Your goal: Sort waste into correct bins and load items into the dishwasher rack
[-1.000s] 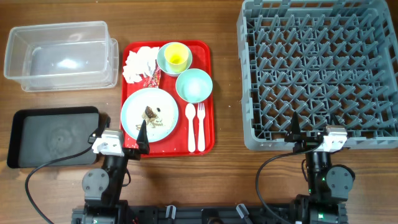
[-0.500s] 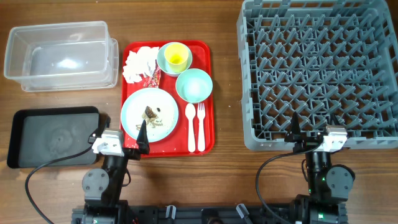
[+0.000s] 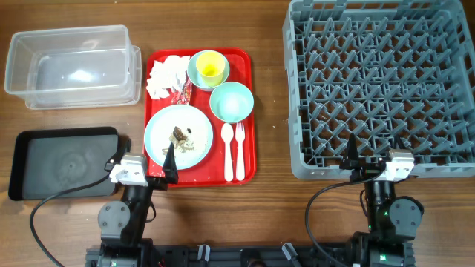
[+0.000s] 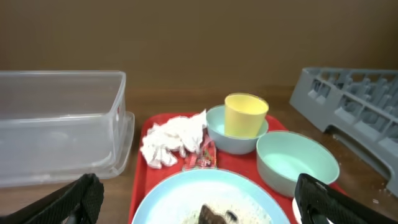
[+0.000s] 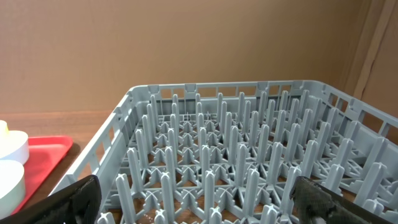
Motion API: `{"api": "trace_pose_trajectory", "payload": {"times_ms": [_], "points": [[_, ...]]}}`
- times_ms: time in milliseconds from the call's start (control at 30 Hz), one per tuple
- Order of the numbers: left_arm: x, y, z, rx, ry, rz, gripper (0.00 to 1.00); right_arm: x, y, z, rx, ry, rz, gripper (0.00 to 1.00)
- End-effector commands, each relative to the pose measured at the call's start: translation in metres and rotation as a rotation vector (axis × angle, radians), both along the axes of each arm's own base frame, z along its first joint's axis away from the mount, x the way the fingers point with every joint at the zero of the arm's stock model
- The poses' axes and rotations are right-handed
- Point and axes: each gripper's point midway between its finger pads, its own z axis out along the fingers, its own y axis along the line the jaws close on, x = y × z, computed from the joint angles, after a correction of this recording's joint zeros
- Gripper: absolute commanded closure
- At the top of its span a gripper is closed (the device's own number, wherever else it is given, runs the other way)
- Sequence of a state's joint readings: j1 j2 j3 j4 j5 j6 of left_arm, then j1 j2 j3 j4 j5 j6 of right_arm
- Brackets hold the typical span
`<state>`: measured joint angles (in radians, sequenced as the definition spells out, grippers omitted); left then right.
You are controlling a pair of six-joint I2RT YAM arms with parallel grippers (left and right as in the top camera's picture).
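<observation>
Currently the left arm (image 3: 122, 216) sits folded low at the near edge of the wooden bench (image 3: 269, 111), its jaws spread wide and empty, facing the round pale-blue plate (image 3: 159, 132) with brown food scraps (image 3: 179, 134) on the flat red serving tray (image 3: 249, 152). The right arm (image 3: 390, 211) is folded likewise, jaws wide and empty, pointed at the large grey plastic dishwasher rack (image 3: 319, 169).
</observation>
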<state>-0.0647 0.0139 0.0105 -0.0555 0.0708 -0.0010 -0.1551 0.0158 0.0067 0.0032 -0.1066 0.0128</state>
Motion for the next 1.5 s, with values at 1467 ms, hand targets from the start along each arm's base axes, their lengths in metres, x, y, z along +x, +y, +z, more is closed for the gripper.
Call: {"api": "trace_pose_trajectory", "payload": {"times_ms": [1467], "points": [[0.222, -0.020, 0.012, -0.049, 0.967, 0.137, 0.21, 0.000, -0.001, -0.001, -0.013, 0.001, -0.009, 0.00]]}}
